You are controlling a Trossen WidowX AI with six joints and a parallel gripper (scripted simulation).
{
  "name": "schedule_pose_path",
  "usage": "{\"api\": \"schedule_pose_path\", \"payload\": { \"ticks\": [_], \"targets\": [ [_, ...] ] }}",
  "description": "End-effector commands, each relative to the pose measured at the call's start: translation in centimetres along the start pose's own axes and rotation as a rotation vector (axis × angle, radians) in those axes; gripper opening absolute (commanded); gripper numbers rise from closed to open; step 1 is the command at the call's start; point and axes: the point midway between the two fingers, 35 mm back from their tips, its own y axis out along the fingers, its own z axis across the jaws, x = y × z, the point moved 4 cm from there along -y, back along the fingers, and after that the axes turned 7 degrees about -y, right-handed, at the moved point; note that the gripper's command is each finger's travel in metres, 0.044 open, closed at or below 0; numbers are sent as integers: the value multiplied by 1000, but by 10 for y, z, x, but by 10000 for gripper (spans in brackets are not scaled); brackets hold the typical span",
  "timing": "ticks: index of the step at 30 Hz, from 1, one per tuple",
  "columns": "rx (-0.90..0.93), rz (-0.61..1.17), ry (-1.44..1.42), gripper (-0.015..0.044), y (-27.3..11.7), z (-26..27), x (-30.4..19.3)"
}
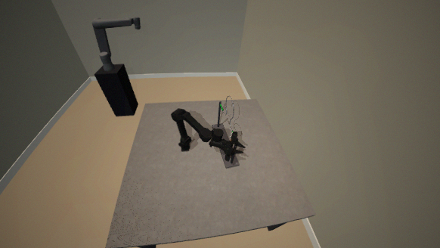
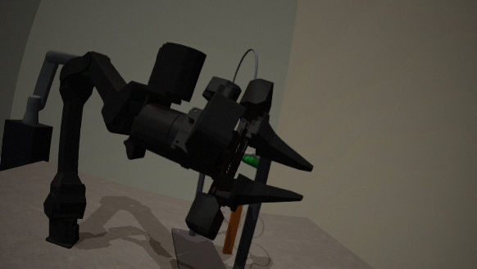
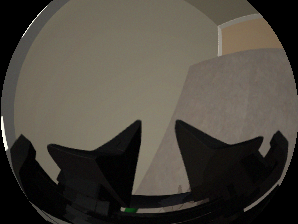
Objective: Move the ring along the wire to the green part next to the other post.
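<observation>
The orange handle (image 2: 232,234) hangs down beside the near post (image 2: 252,217); its upper end is hidden behind the lower finger. The ring is hidden behind the gripper. A green part (image 2: 251,160) (image 3: 131,210) by the near post shows between the fingers' bases. The other green part (image 1: 221,107) is at the far post (image 1: 219,115) (image 2: 201,184). The grey wire (image 2: 251,50) arches up behind the gripper. My gripper (image 1: 244,150) (image 2: 307,183) (image 3: 158,124) is partly open and empty, its fingertips beyond the near post. Whether it touches post or wire cannot be told.
The posts stand on a grey base plate (image 1: 231,165) (image 2: 197,250) on the table (image 1: 204,196). A second grey arm (image 1: 117,23) stands on a black pedestal (image 1: 118,92) off the table's far left corner.
</observation>
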Motion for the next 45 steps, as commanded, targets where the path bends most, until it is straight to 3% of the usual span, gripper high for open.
{"api": "schedule_pose_path", "payload": {
  "ticks": [1,14,27,36,45],
  "targets": [
    [38,52,-210,160,-1,-45,-19],
    [241,151,-731,160,-47,-131,-87],
    [495,151,-1178,160,-128,-154,-156],
    [498,149,-1181,160,-126,-151,-156],
    [501,111,-1127,160,-94,-105,-148]
  ]
}}
